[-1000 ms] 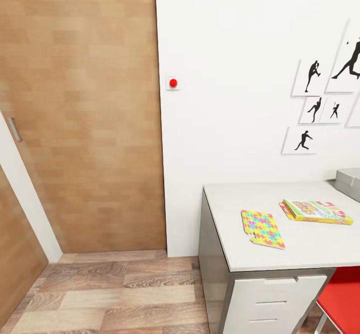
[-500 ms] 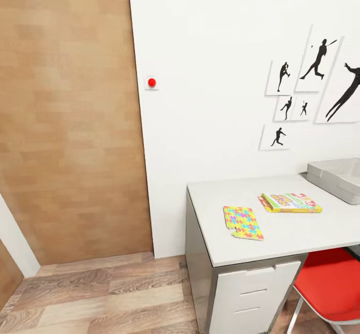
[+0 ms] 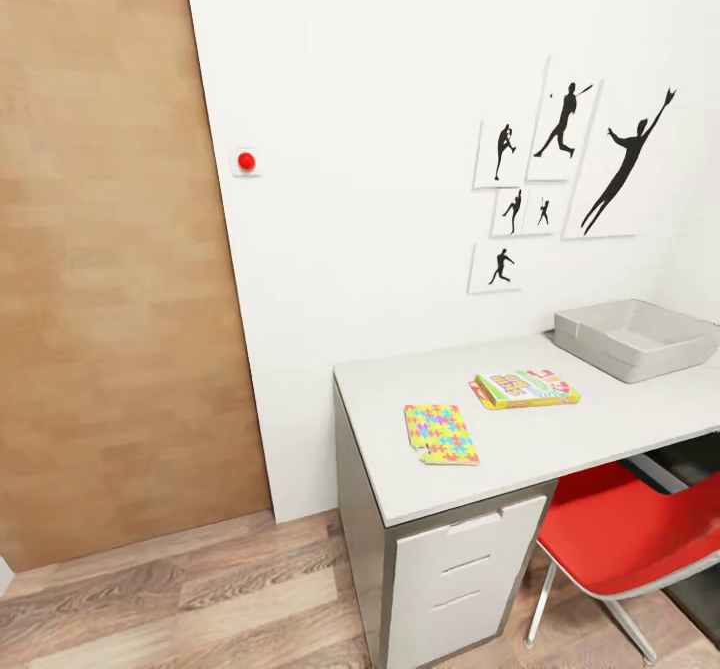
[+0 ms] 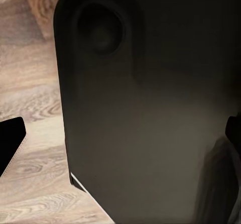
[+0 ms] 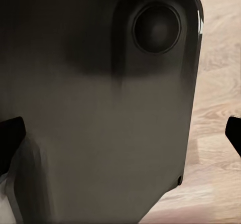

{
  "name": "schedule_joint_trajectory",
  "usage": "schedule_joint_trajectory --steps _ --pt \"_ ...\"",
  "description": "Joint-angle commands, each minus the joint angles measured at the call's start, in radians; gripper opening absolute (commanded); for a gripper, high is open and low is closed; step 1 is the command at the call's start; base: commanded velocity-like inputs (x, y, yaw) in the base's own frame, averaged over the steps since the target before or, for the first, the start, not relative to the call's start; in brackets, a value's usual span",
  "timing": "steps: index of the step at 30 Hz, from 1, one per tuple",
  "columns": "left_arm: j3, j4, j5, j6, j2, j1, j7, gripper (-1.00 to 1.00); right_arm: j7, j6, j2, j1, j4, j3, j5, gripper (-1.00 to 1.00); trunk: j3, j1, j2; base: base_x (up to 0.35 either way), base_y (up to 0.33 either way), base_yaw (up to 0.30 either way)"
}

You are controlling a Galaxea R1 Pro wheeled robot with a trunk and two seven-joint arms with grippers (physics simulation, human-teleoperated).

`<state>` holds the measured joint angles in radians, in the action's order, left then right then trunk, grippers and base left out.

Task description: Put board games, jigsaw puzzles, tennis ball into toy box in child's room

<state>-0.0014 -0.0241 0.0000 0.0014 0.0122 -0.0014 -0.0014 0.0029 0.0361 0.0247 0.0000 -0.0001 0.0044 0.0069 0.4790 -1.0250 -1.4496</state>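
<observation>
Left gripper [image 4: 120,148]: dark fingertips at the two edges of the wrist view, set wide apart, nothing between them; behind, a dark rounded robot body panel [image 4: 150,108] over wood floor [image 4: 30,98]. Right gripper [image 5: 123,138]: fingertips likewise spread wide at the frame edges, holding nothing, facing the same kind of dark panel.

Head view, outward from the robot: grey-topped desk [image 3: 600,429] at 4 o'clock, white drawers beneath, red chair [image 3: 620,534] tucked under at 5 o'clock. On the desktop, colourful jigsaw puzzle [image 3: 441,434] lying flat near the front edge; at its 2 o'clock, just apart, a board game box [image 3: 527,387] resting on a second flat piece, only partly visible. Grey toy box [image 3: 632,339] at 3 o'clock, open-topped, well apart from both. White wall behind with black athlete silhouettes [image 3: 560,174]; red button [image 3: 246,161] at 10 o'clock; wooden door [image 3: 100,269] at 9 o'clock.
</observation>
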Motion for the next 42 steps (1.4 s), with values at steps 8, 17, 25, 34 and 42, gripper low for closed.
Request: schedule_joint_trajectory --steps 8,17,25,34,42 --pt "0.0 0.0 0.0 0.0 0.0 0.0 0.0 1.0 0.001 0.004 -0.002 0.0 0.0 -0.001 -0.005 1.0 0.006 0.0 0.0 0.0 0.0 -0.275" --pt "0.008 0.0 0.002 0.0 0.003 0.0 -0.001 1.0 0.0 0.005 -0.01 0.0 0.0 -0.002 -0.01 1.0 0.011 0.0 0.0 0.0 0.0 -0.275" --pt "0.008 0.001 0.0 -0.004 0.012 0.0 -0.002 1.0 0.0 0.005 -0.011 0.0 0.001 -0.004 -0.013 1.0 0.016 0.0 0.0 0.0 0.0 -0.276" --pt "0.01 0.001 0.003 -0.015 0.013 0.0 -0.002 1.0 0.0 0.005 -0.014 0.0 0.002 -0.006 -0.013 1.0 0.022 0.0 0.0 0.0 0.0 -0.276" --pt "0.006 0.001 0.001 -0.028 0.011 0.0 -0.002 1.0 0.0 0.005 -0.012 0.0 0.002 -0.006 -0.012 1.0 0.005 0.027 0.049 0.0 0.0 -0.266"
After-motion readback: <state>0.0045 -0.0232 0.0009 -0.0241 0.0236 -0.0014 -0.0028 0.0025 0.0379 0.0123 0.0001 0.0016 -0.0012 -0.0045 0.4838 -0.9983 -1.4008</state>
